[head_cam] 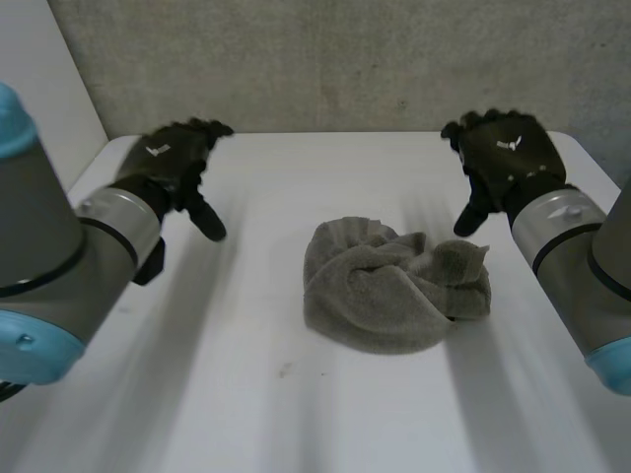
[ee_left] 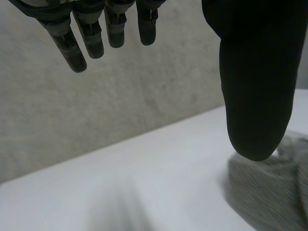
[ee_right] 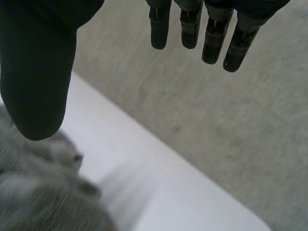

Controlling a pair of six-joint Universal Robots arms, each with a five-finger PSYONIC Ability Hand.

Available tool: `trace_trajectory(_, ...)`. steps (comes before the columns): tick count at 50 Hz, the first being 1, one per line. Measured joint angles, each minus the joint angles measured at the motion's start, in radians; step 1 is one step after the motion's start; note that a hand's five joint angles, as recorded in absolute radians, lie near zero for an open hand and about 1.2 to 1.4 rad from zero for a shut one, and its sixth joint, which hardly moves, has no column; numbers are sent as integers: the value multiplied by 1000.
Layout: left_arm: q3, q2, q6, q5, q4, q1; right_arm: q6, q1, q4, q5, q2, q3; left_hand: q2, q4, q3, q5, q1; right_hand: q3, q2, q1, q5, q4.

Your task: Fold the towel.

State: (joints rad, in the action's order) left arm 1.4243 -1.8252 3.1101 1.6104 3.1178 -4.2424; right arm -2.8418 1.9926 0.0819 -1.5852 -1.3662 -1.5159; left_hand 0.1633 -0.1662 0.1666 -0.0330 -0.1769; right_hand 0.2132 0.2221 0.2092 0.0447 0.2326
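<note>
Now both the left hand (head_cam: 170, 158) and right hand (head_cam: 505, 150) hang released; they should first spread the crumpled towel (head_cam: 394, 286) flat on the surface (head_cam: 246, 394).

We see a grey-green towel (head_cam: 394, 286) lying crumpled in a loose heap on the white surface (head_cam: 246, 394), a little right of the middle. It is not folded: the cloth bunches in soft rolls and creases, and one rumpled corner sticks out at its right side.
</note>
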Motion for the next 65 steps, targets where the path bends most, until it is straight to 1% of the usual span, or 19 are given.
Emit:
trace_trajectory(9, -43, -186, 5, -109, 35, 83, 52, -5, -68, 0, 83, -24, 27, -24, 24, 0, -5, 0, 0, 0, 0, 0)
trace_trajectory(16, -112, -333, 48, -141, 107, 154, 56, -5, -27, 2, 169, -35, 120, -118, 116, -76, -107, 31, 23, 7, 31, 15)
trace_trajectory(20, -169, -436, 109, -148, 143, 194, 58, -5, 60, 4, 226, -35, 173, -168, 167, -128, -161, 351, 345, 284, 328, 331)
trace_trajectory(21, -178, -451, 119, -148, 146, 200, 59, -5, 76, 5, 234, -35, 173, -168, 167, -128, -161, 351, 345, 284, 328, 331)
trace_trajectory(22, -196, -479, 137, -149, 150, 208, 63, -4, 108, 7, 248, -35, 231, -228, 228, -188, -220, 583, 592, 482, 550, 564)
trace_trajectory(25, -230, -524, 167, -148, 154, 220, 79, -3, 162, 12, 270, -32, 360, -343, 357, -301, -351, 795, 803, 654, 760, 780)
trace_trajectory(26, -241, -539, 175, -148, 154, 222, 91, -3, 185, 17, 281, -29, 510, -489, 488, -447, -502, 882, 891, 722, 849, 872)
trace_trajectory(28, -275, -573, 194, -146, 154, 225, 126, -1, 232, 38, 310, -16, 697, -694, 692, -649, -684, 951, 950, 747, 914, 950)
trace_trajectory(29, -275, -573, 194, -146, 154, 225, 126, -1, 232, 38, 310, -16, 697, -694, 692, -649, -684, 951, 950, 747, 914, 950)
trace_trajectory(30, -303, -592, 204, -142, 153, 226, 151, 0, 253, 57, 332, 0, 901, -887, 893, -838, -869, 953, 950, 747, 918, 954)
trace_trajectory(36, -403, -583, 221, -95, 171, 211, 224, 4, 277, 93, 409, 138, 1037, -1034, 1030, -966, -954, 953, 950, 747, 923, 955)
trace_trajectory(41, -449, -516, 221, -29, 221, 189, 243, 5, 304, 71, 430, 283, 1047, -1045, 1041, -976, -965, 962, 950, 747, 923, 957)
trace_trajectory(42, -462, -460, 221, 16, 266, 176, 239, 5, 341, 46, 429, 368, 1049, -1047, 1043, -982, -970, 963, 950, 747, 923, 957)
trace_trajectory(46, -438, -363, 222, 74, 331, 163, 203, 7, 447, 3, 399, 458, 1051, -1048, 1044, -984, -970, 963, 950, 747, 925, 957)
trace_trajectory(54, -229, -206, 224, 112, 382, 160, 132, 15, 567, -22, 327, 432, 1052, -1051, 1047, -984, -970, 963, 950, 747, 928, 957)
trace_trajectory(57, -48, -164, 225, 109, 389, 170, 126, 41, 530, -10, 317, 350, 903, -908, 908, -871, -922, 963, 950, 747, 932, 957)
trace_trajectory(60, 110, -142, 225, 106, 389, 187, 126, 61, 484, 3, 315, 281, 626, -624, 625, -592, -590, 966, 950, 747, 932, 957)
trace_trajectory(61, 198, -133, 226, 104, 387, 204, 126, 70, 453, 11, 316, 239, 416, -429, 431, -385, -399, 967, 949, 747, 932, 958)
trace_trajectory(65, 312, -125, 227, 103, 371, 235, 127, 80, 405, 25, 318, 175, 234, -245, 248, -206, -240, 968, 949, 747, 932, 958)
